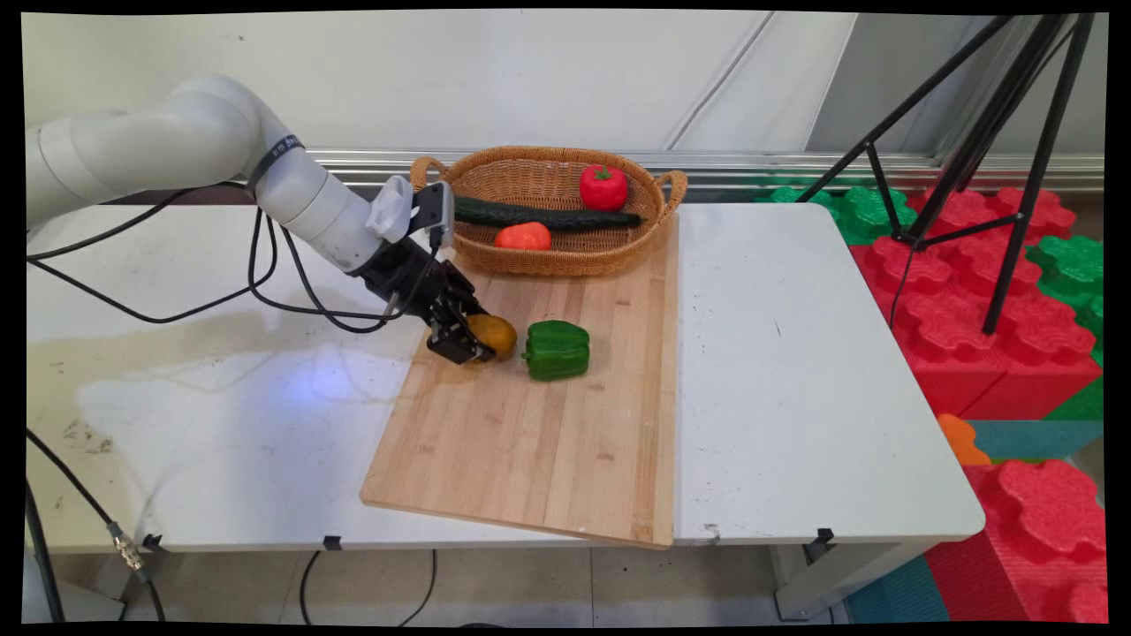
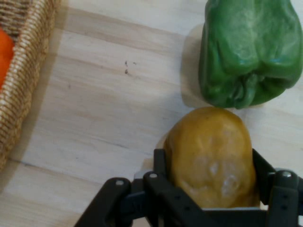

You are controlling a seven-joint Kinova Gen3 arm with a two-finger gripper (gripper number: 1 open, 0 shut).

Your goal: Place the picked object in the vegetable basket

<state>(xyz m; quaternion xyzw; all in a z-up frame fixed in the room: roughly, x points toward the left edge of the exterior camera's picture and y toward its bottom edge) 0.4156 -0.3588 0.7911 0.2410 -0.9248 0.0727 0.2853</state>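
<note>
My gripper (image 1: 473, 340) is low over the left part of a bamboo cutting board (image 1: 530, 442), shut on a yellow-brown potato (image 1: 497, 336). In the hand view the potato (image 2: 210, 156) sits between both black fingers, which press its sides, and it rests on the board (image 2: 104, 118). A green bell pepper (image 1: 557, 350) lies on the board just right of the potato, a small gap apart; in the hand view the pepper (image 2: 248, 52) is right beyond the potato.
A wicker basket (image 1: 548, 256) stands at the board's far end, holding a red tomato (image 1: 603, 186), a dark cucumber (image 1: 548, 215) and an orange-red vegetable (image 1: 523, 236). Its rim (image 2: 23, 71) shows at the hand view's left. A black tripod (image 1: 972, 150) and foam blocks (image 1: 972, 291) stand beside the table on the right.
</note>
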